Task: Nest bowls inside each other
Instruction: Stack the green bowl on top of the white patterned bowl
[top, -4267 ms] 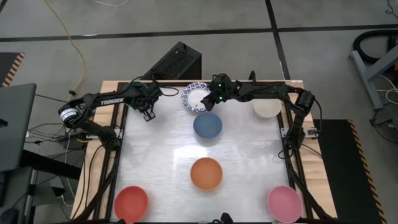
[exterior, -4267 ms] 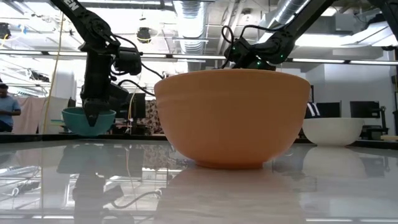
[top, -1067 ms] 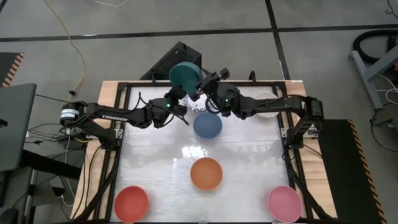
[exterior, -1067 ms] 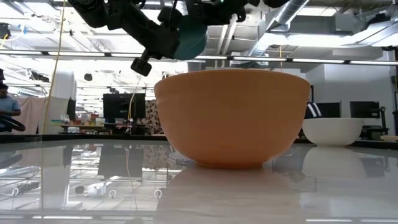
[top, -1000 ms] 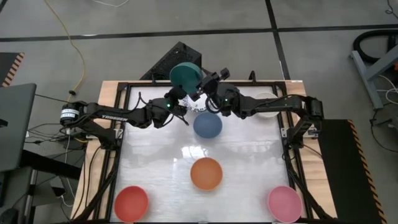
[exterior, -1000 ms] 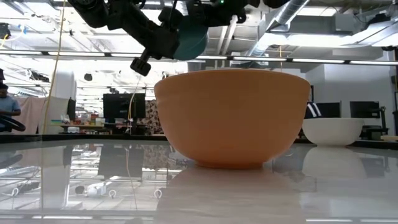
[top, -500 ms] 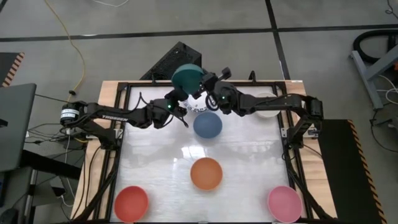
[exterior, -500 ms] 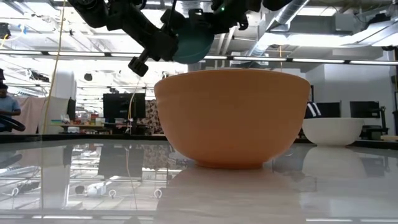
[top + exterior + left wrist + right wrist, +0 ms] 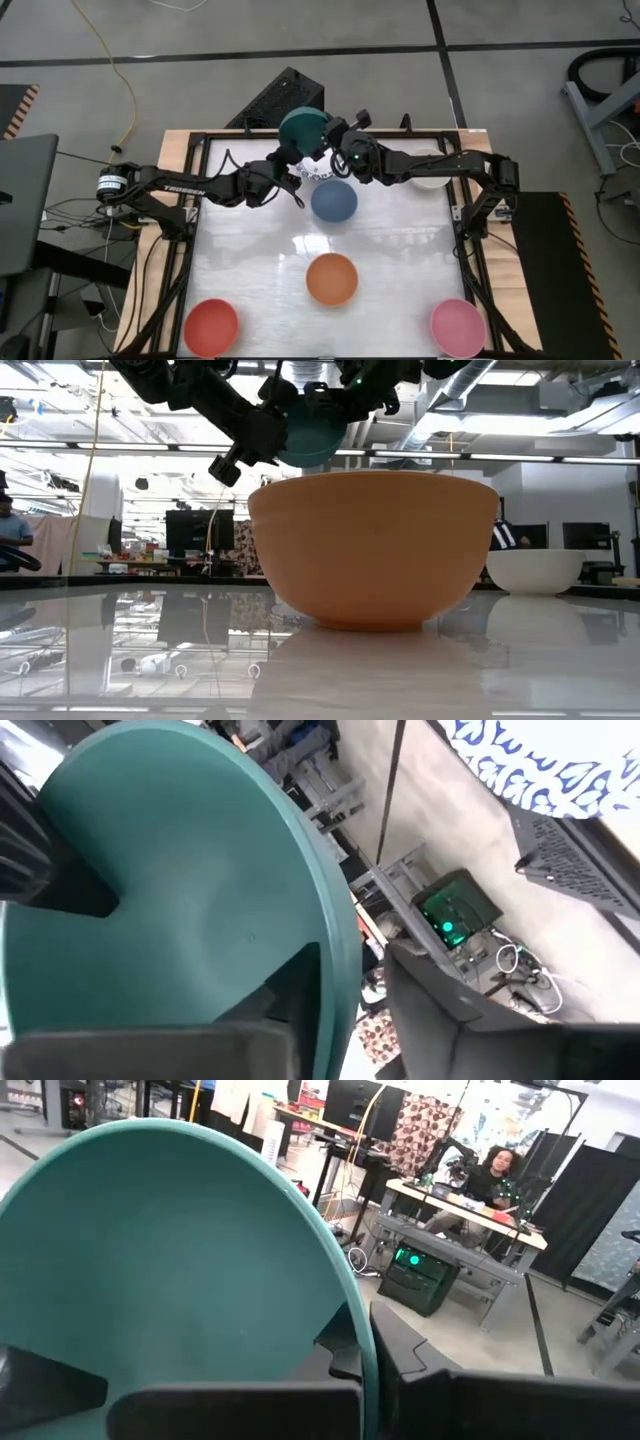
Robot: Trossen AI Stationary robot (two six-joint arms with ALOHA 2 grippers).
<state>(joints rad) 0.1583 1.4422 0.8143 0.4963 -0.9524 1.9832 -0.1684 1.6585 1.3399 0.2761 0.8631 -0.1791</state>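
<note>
over the far edge of the table, seen from above, both dark arms meet at a plain teal round bowl [image 9: 303, 126] held up in the air, tipped on its side. the left gripper [image 9: 292, 160] reaches in from the left and the right gripper [image 9: 335, 140] from the right, each at the bowl's rim. just below them a white bowl with a blue-patterned rim [image 9: 317, 176] peeks out between the arms, touching or nearly touching a plain blue bowl [image 9: 334, 201]. a cream bowl [image 9: 434, 172] sits near the right arm, an orange bowl [image 9: 332, 279] stands mid-table, a red bowl [image 9: 211, 326] is at the near left corner and a pink bowl [image 9: 458, 326] at the near right corner, all well apart on the pale shiny tabletop [image 9: 400, 250]. from table height, the orange bowl [image 9: 373, 548] fills the middle, the cream bowl [image 9: 535, 571] stands behind it to the right, and the teal bowl [image 9: 312, 428] hangs high above with both grippers around it. from the left wrist, the teal bowl's [image 9: 180, 890] rim runs between the fingers [image 9: 440, 1005], which stand a little apart on either side of the wall; whether they are pressing it i cannot tell. from the right wrist, the teal bowl [image 9: 170, 1250] fills the view and the fingers [image 9: 400, 1348] are pressed together on its rim, pinching it; a person [image 9: 492, 1172] sits at a desk far off.
</note>
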